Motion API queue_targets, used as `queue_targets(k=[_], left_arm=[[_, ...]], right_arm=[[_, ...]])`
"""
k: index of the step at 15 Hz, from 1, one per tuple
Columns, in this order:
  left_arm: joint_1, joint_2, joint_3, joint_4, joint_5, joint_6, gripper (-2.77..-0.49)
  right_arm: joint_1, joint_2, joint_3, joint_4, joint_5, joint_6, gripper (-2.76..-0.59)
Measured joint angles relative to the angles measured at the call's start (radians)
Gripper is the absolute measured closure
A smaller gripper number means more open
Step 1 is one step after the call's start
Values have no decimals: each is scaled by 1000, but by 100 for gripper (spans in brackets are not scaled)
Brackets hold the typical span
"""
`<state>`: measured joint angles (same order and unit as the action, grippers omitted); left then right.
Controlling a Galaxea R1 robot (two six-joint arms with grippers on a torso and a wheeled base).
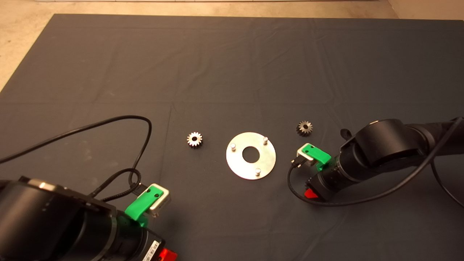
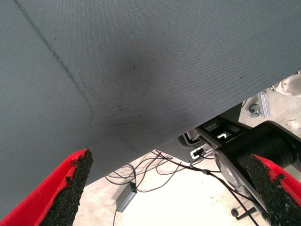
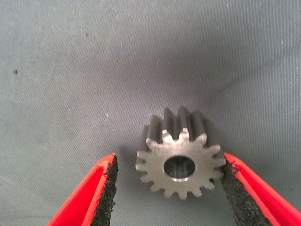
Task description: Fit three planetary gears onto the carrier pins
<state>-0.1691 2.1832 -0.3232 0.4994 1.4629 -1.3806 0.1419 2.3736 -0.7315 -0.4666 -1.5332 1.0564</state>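
The round shiny disc (image 1: 251, 155) lies mid-mat with its three carrier pins (image 1: 233, 146) bare. One planetary gear (image 1: 194, 139) lies to its left and a darker one (image 1: 305, 128) to its right. My right gripper (image 1: 311, 193) is low over the mat, right of the disc. In the right wrist view a third gear (image 3: 178, 160) lies on the mat between its open fingers (image 3: 169, 161). One pad (image 3: 230, 181) touches the teeth and the other stands apart. This gear is hidden in the head view. My left gripper (image 1: 167, 255) waits at the lower left, open (image 2: 169, 160) and empty.
A black cable (image 1: 141, 123) loops over the mat from the left arm, and another (image 1: 326, 203) curves around the right wrist. The dark mat (image 1: 232, 54) stretches far behind the disc. Past its edge the left wrist view shows floor, cables and a small box (image 2: 126, 200).
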Motion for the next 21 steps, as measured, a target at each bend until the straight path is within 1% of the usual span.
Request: queue_targets(k=[1, 5, 6, 7, 14, 18, 20, 21], left_arm=[[0, 0, 0, 0, -1, 0, -236], [0, 0, 0, 0, -1, 0, -236], [0, 0, 0, 0, -2, 0, -236], [0, 0, 0, 0, -2, 0, -236], [0, 0, 0, 0, -2, 0, -236], [0, 0, 0, 0, -15, 0, -236], [0, 0, 0, 0, -16, 0, -236], [0, 0, 0, 0, -17, 0, -236]], right_arm=[[0, -2, 2, 0, -1, 0, -143], [0, -8, 3, 0, -1, 0, -129], [0, -8, 4, 0, -2, 0, -125], [0, -8, 4, 0, -4, 0, -115], [0, -8, 6, 0, -5, -1, -106], [-1, -8, 7, 0, -5, -3, -101], [-1, -8, 7, 0, -5, -10, -99], [-1, -8, 9, 0, -5, -15, -93]])
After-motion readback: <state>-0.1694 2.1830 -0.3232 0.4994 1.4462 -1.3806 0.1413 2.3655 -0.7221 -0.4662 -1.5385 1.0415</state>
